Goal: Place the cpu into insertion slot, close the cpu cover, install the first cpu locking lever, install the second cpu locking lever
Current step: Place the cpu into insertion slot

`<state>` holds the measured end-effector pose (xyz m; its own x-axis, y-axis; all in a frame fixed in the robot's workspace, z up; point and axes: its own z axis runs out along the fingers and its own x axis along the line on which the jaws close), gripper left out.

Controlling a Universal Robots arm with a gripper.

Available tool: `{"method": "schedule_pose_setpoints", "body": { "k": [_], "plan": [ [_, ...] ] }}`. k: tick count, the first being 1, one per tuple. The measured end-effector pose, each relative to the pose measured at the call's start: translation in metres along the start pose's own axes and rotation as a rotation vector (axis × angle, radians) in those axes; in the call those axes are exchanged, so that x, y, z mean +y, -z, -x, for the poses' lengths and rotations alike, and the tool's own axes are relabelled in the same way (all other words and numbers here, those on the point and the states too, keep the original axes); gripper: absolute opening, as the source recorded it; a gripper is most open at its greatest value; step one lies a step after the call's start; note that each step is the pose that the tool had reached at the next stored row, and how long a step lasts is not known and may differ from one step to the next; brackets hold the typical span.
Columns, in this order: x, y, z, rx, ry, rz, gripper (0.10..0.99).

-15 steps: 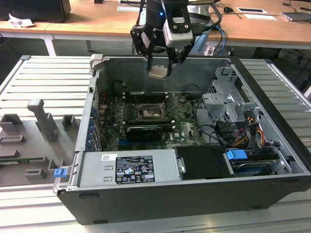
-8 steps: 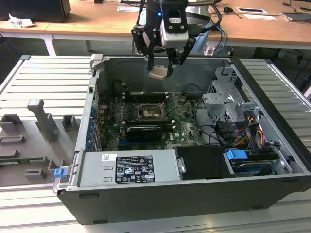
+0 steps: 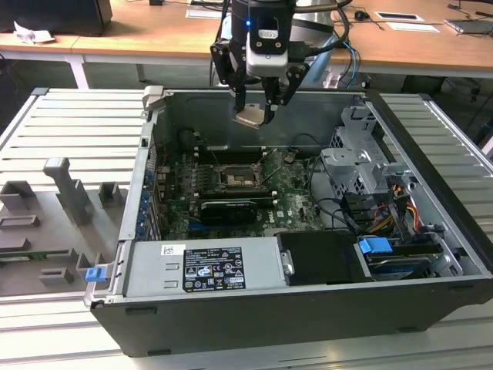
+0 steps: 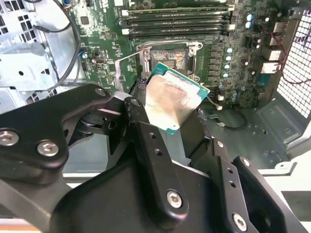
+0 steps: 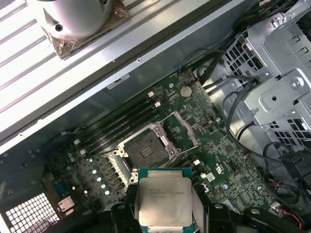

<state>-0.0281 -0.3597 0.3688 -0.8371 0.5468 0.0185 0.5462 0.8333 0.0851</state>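
Observation:
My gripper hangs above the open computer case, shut on the cpu, which is tilted in its fingers. The cpu's pale metal face with a green edge shows in both wrist views, and it is held well above the motherboard. The insertion slot is a dark square socket with a silver rim, bare and uncovered, below the cpu. It lies mid-board in the exterior view. The cpu cover stands flipped open beside the socket. A thin wire lever sticks out at the socket's edge.
Long black memory strips flank the socket. A silver drive cage with cables fills the case's side at the exterior view's right. The power supply box lies at the near edge. Grey fixtures stand outside at the exterior view's left.

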Motion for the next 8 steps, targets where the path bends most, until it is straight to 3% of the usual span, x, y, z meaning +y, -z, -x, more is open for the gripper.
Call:
{"method": "schedule_pose_setpoints", "body": {
  "k": [5,8],
  "plan": [
    [-0.0034,-0.0001,-0.0052,-0.0012,-0.014,0.0,0.525],
    [-0.0035,-0.0006,-0.0053,-0.0045,-0.052,0.001,0.525]
  ]
}}
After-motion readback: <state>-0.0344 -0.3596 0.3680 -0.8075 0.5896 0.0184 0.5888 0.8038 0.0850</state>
